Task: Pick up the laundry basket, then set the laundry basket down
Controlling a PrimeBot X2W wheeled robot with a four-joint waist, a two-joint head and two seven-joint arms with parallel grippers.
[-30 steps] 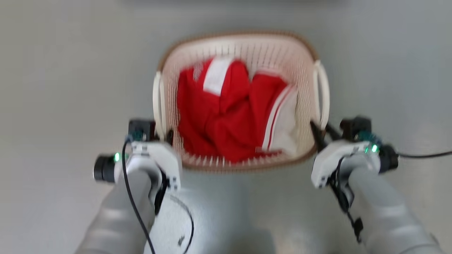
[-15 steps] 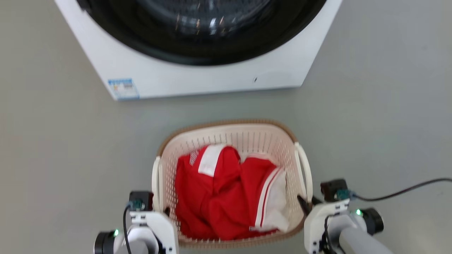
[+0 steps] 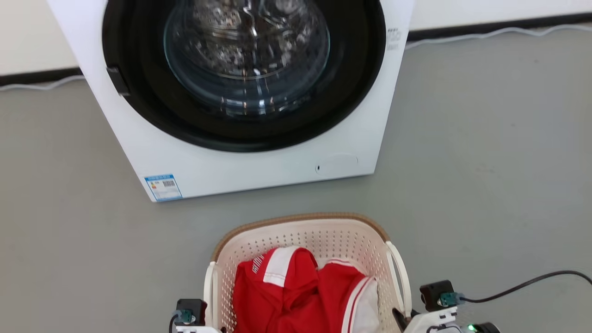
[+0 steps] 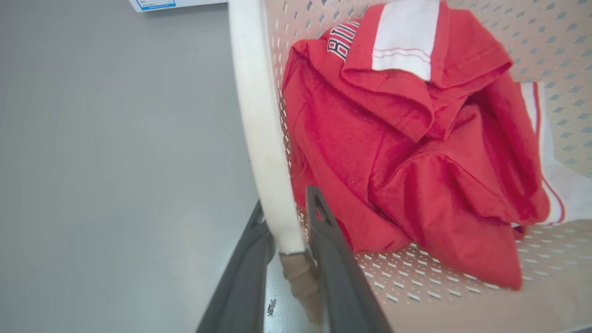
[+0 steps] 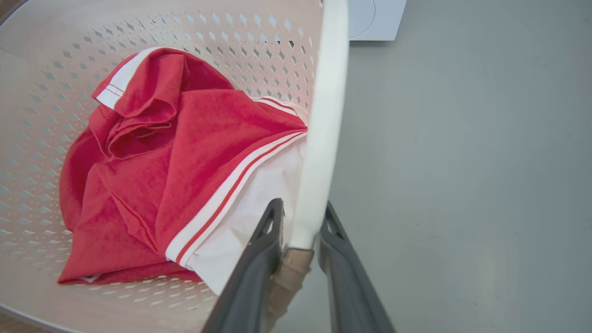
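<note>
While the left gripper (image 4: 286, 208) pinches the white left handle (image 4: 259, 115) between its jaws, the laundry basket (image 3: 300, 217), holding a red garment (image 3: 296, 296), is in front of the washing machine (image 3: 249, 171); the right gripper (image 5: 303, 206) likewise pinches the right handle (image 5: 323, 115) between its jaws.

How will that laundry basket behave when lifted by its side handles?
The laundry basket probably stays stiff: moulded perforated plastic with a firm rim. It likely feels light, with some crumpled red clothing inside. With the left end effector and right end effector each closed on a loop handle, it should hang level, though it might swing.
</note>
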